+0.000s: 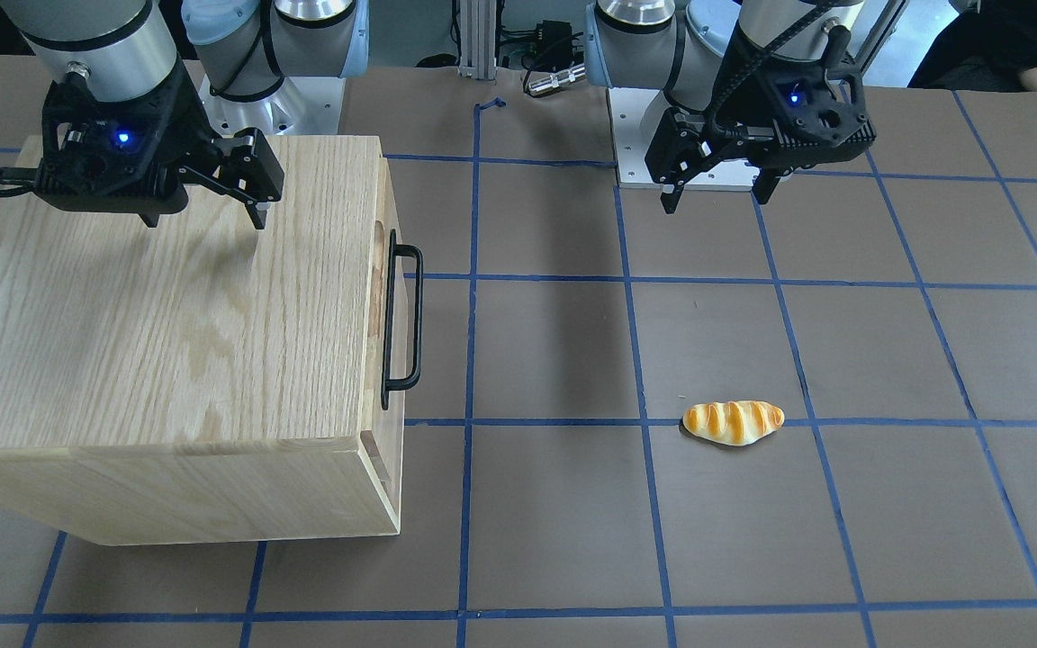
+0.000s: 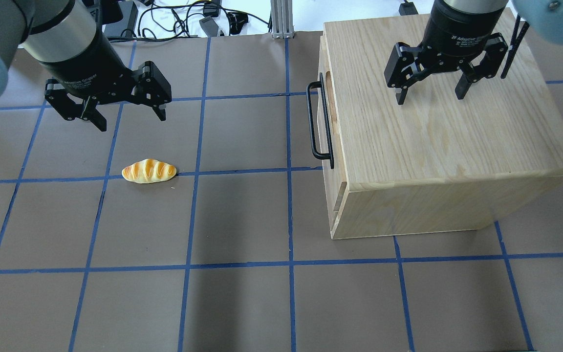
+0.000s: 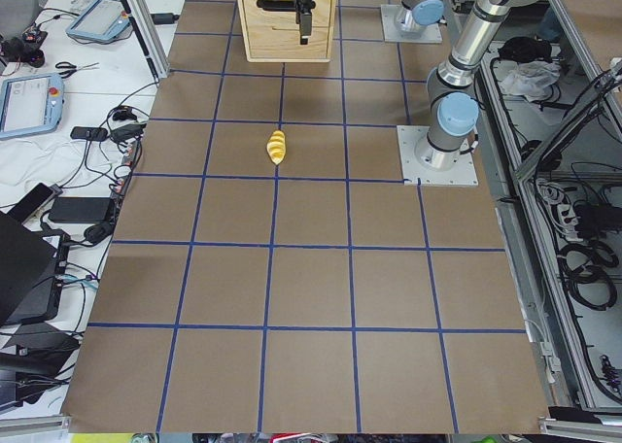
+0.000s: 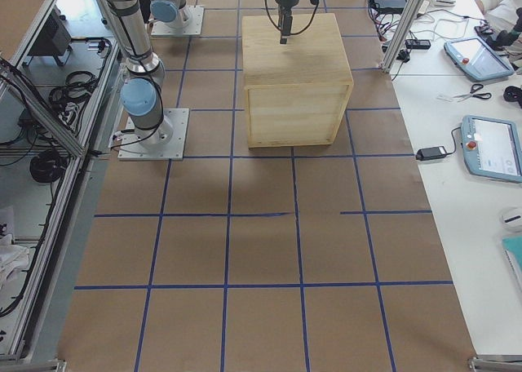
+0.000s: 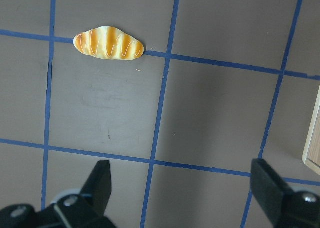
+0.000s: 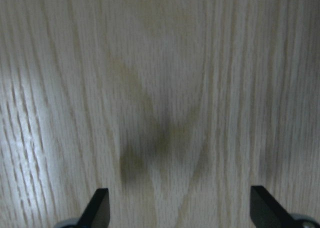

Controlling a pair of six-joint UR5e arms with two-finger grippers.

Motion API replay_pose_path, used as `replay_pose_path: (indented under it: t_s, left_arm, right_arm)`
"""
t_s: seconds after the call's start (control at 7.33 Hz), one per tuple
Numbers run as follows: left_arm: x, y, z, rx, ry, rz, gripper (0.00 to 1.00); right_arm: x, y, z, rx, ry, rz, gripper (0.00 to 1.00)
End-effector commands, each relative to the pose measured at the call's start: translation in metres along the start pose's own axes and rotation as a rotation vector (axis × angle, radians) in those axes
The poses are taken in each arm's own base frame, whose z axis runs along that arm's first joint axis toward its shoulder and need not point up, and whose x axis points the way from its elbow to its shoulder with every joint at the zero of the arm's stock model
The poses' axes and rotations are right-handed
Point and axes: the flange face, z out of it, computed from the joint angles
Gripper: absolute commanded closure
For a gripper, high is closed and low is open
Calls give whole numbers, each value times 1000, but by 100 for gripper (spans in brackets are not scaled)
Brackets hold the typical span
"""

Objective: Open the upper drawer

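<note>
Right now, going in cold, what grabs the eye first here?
The big oak cabinet on the robot's right side dominates, with the open right claw hovering above its top and the black upper drawer handle untouched. On the other side, a small glazed bread roll lies near the open left claw.

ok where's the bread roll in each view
front-facing: bread roll right of centre, low
overhead: bread roll left of centre
exterior left: bread roll upper middle
exterior right: not in it
left wrist: bread roll top left
right wrist: not in it
landmark: oak cabinet
</note>
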Motion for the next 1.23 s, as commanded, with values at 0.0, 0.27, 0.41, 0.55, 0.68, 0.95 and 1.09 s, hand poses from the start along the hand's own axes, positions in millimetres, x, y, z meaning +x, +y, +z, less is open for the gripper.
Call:
replay_pose_path:
  t_s: [0.0, 0.27, 0.41, 0.55, 0.68, 0.95, 1.09]
  left_arm:
    - [0, 0, 0, 0, 1, 0, 0]
    - [1, 0, 1, -3, 0, 2, 0]
    - [4, -6, 9, -13, 6, 5, 0]
    - [12, -9, 15, -20, 19, 18, 0]
    - [42, -10, 29, -32, 52, 77, 0]
    - [114, -17, 68, -4, 83, 224, 0]
    - [155, -8, 80, 6, 156, 273, 0]
  right_arm:
    - [0, 0, 0, 0, 0, 0, 0]
    - [0, 0, 0, 0, 0, 0, 0]
    - [0, 0, 0, 0, 0, 0, 0]
    - [0, 0, 0, 0, 0, 0, 0]
    - [0, 0, 0, 0, 0, 0, 0]
    - [0, 0, 0, 0, 0, 0, 0]
    - [0, 0, 0, 0, 0, 0, 0]
